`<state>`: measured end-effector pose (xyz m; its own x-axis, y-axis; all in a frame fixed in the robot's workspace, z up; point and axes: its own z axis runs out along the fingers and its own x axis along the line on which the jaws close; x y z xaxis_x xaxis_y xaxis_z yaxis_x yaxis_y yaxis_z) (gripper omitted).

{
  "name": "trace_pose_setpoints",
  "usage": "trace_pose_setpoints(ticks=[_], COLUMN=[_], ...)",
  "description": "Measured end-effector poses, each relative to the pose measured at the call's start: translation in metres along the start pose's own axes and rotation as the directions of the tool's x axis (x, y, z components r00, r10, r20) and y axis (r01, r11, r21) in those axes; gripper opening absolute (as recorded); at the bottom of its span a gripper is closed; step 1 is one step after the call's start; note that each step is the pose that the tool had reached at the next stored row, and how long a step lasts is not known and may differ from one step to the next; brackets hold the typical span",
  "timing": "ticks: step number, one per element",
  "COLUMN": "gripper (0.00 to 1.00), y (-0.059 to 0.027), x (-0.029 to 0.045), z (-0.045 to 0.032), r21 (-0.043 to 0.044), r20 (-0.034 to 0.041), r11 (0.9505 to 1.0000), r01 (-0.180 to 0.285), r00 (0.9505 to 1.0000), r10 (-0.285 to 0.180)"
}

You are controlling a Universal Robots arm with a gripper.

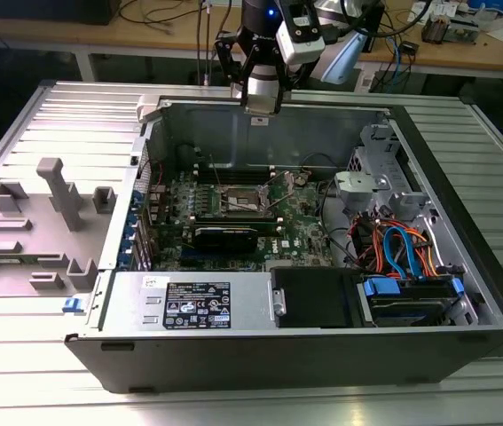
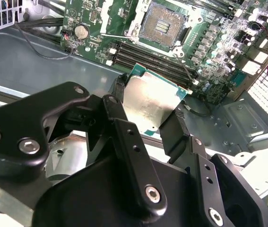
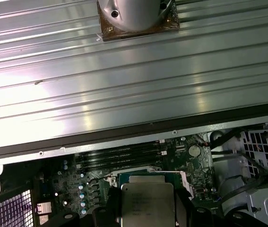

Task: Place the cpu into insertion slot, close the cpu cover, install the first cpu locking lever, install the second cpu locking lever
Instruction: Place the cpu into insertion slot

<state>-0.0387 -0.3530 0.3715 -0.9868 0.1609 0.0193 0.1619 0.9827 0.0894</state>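
Above the far rim of the case [image 1: 278, 124], at about twelve o'clock in the exterior view, the gripper [image 1: 261, 105] hangs clenched on the cpu [image 2: 150, 106]. The black fingers [image 2: 174, 127] pinch two opposite edges of the chip, so its dull metal top faces the wrist and its underside stays clear. This hold probably suits a part that has to go down flat and square. In both wrist views the chip sits level between the jaws, with its green border showing along one edge.

The slot [image 1: 244, 200] lies on the board [image 1: 304, 235], toward six o'clock from the gripper in the exterior view and well apart from it. The chip is therefore high above the board and not yet over its seat. In the second wrist view the slot's [image 2: 164, 26] dark contact field is bare. The cover [image 2: 126, 19] appears to be swung back to one side, and what looks like a thin wire lever [image 2: 117, 35] stands free nearby. An open frame and loose lever are what leave the seat reachable from above. Long memory slots [image 2: 148, 59] run between the held chip and the slot. None of the four steps looks completed.
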Motion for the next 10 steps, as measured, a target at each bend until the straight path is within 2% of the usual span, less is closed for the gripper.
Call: trace_pose_setpoints(ticks=[10], gripper=[0.54], y=[-0.0015], x=[-0.0002], z=[-0.0001], r21=[-0.0001], r20=[0.0006], r11=[1.0000], r01=[-0.007], r00=[1.0000], r10=[0.007])
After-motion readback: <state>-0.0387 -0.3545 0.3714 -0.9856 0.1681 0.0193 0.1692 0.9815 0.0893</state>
